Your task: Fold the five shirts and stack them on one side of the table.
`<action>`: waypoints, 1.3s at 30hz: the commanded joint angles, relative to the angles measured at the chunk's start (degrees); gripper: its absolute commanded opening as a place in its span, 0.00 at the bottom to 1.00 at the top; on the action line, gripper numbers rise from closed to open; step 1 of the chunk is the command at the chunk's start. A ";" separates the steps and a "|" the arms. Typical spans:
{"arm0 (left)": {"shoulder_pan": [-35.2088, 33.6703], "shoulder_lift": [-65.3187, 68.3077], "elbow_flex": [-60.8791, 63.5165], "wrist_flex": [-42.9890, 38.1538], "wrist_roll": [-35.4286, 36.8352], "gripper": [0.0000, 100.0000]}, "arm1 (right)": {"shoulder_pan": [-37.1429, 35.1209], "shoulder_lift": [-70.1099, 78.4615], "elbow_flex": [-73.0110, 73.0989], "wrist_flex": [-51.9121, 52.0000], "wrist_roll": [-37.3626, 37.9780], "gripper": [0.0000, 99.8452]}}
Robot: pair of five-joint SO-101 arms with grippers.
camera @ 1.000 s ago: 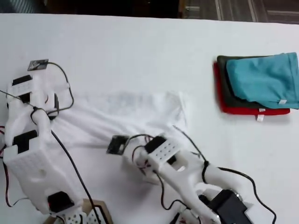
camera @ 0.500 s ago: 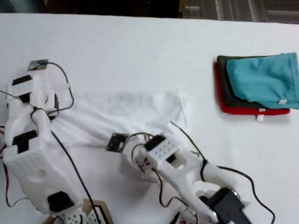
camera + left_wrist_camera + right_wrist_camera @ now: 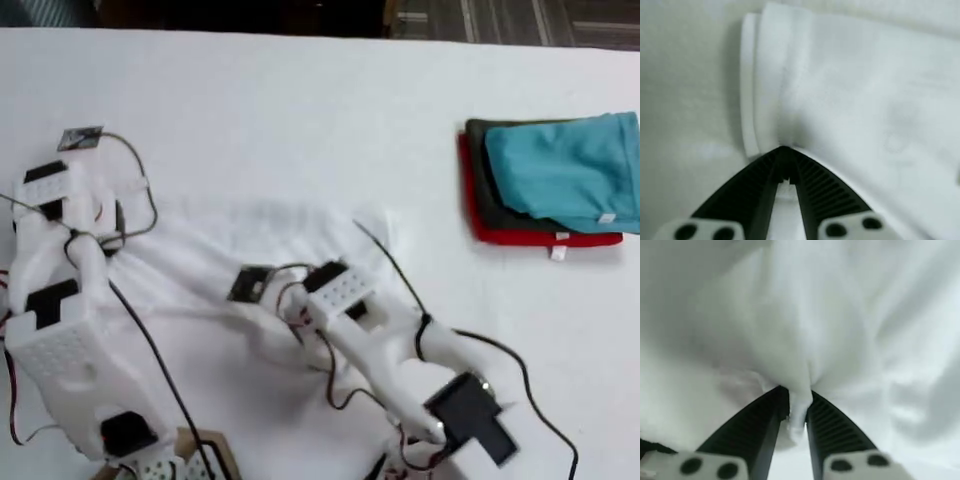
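Note:
A white shirt (image 3: 250,250) lies spread across the middle of the white table. My left gripper (image 3: 784,159) is shut on the shirt's folded edge (image 3: 757,95) at the table's left side, where the left arm (image 3: 70,230) stands. My right gripper (image 3: 795,407) is shut on a bunched fold of the white shirt (image 3: 805,335) near the shirt's front edge, under the right arm (image 3: 345,300). At the right side of the table lies a stack of folded shirts: teal (image 3: 565,170) on top, a dark one (image 3: 478,165) under it, and red (image 3: 540,238) at the bottom.
The white table (image 3: 300,110) stretches bare behind the shirt and between it and the stack. Cables loop from both arms over the shirt. The small brown piece at the front edge is part of the left arm's base.
The right arm has moved toward the back of the table, dragging the shirt's front edge with it, so the cloth bunches up. The left arm has hardly moved.

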 commanded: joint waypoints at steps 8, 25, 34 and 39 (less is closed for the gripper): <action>0.79 -0.35 0.04 -2.55 0.00 0.03 | 12.88 -5.05 -14.68 7.87 10.81 0.02; 0.79 -0.35 0.04 -2.55 0.00 0.03 | 17.19 21.23 -43.08 8.31 11.60 0.09; 0.79 -0.35 0.04 -2.55 0.00 0.03 | 24.31 25.54 -55.03 8.13 2.64 0.23; 0.79 -0.35 0.04 -2.55 0.00 0.03 | 25.80 24.92 -58.90 11.12 -3.60 0.23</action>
